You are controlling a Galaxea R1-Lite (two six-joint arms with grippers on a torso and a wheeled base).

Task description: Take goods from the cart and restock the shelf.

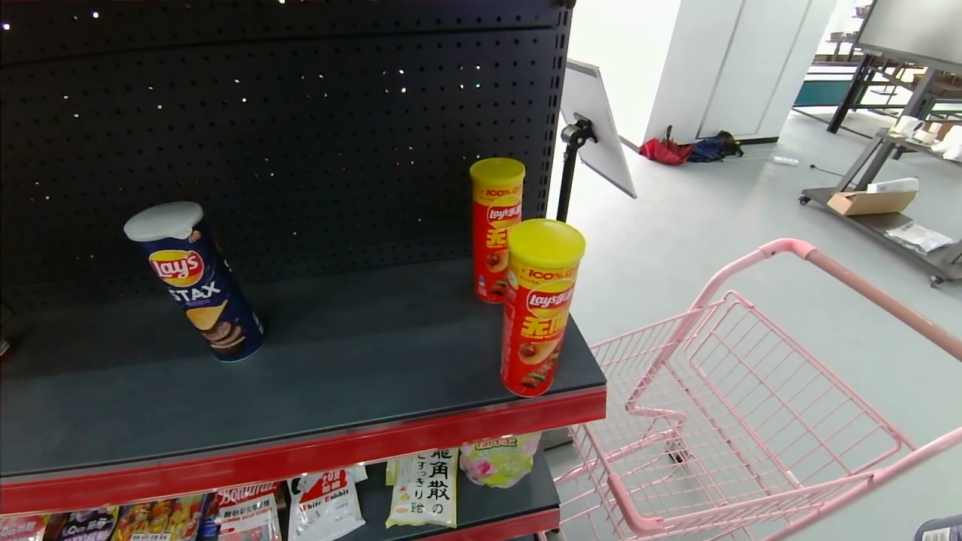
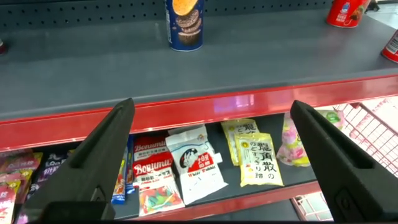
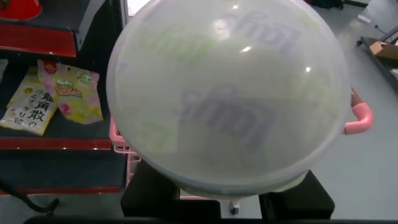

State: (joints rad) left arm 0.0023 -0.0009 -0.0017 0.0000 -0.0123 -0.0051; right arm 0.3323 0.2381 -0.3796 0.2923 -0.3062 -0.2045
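Observation:
On the dark upper shelf [image 1: 338,361] a blue chip can [image 1: 194,282] stands tilted at the left. Two red chip cans with yellow lids stand at the right, one at the back [image 1: 496,229] and one at the front corner [image 1: 539,304]. The pink cart [image 1: 751,406] stands to the right of the shelf. My right gripper [image 3: 224,196] is shut on another chip can, whose translucent lid [image 3: 227,93] faces the camera. In front of the shelf's red edge [image 2: 205,106], my left gripper [image 2: 217,162] is wide open with nothing between its fingers.
Several snack bags [image 1: 421,488] lie on the lower shelf, also seen as bags [image 2: 186,171] under the red edge. A black pegboard [image 1: 301,135] backs the shelf. A stand with a white board [image 1: 594,128] is behind its right end. Open grey floor lies to the right.

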